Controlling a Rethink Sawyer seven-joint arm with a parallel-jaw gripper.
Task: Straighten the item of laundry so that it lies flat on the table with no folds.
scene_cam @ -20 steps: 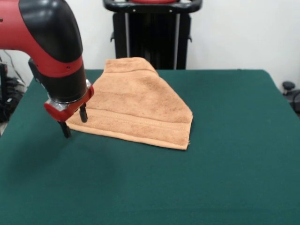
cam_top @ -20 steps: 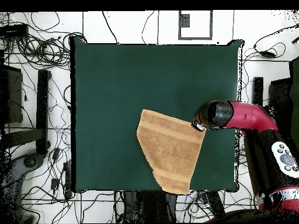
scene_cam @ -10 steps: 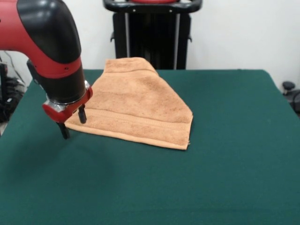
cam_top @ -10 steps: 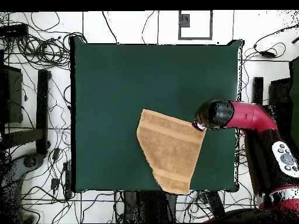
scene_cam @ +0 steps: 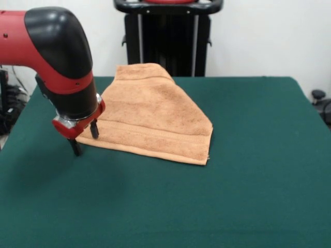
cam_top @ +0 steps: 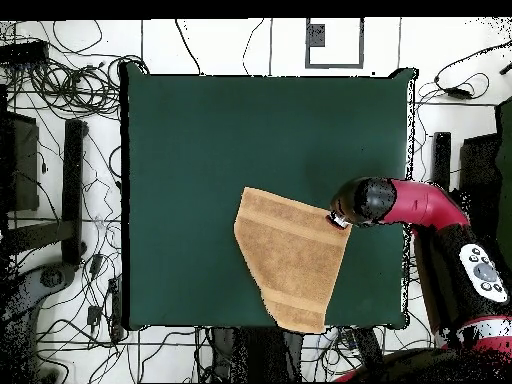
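Spreading across nearly the whole front view, the large rectangular table covered in dark green felt-like cloth [scene_cam: 248, 181] carries only the towel. The red and black robot arm [scene_cam: 57, 57] comes in from the left of that view and bends down toward the table. The light orange-tan terry-cloth hand towel [scene_cam: 155, 116] lies toward the table's far side, folded into an uneven wedge with a woven band running along its near hem; its far end reaches the table's edge. The gripper [scene_cam: 85, 138] hangs at the towel's near left corner, its two dark fingers [scene_cam: 76, 147] spread apart and pointing down, one finger just outside the cloth.
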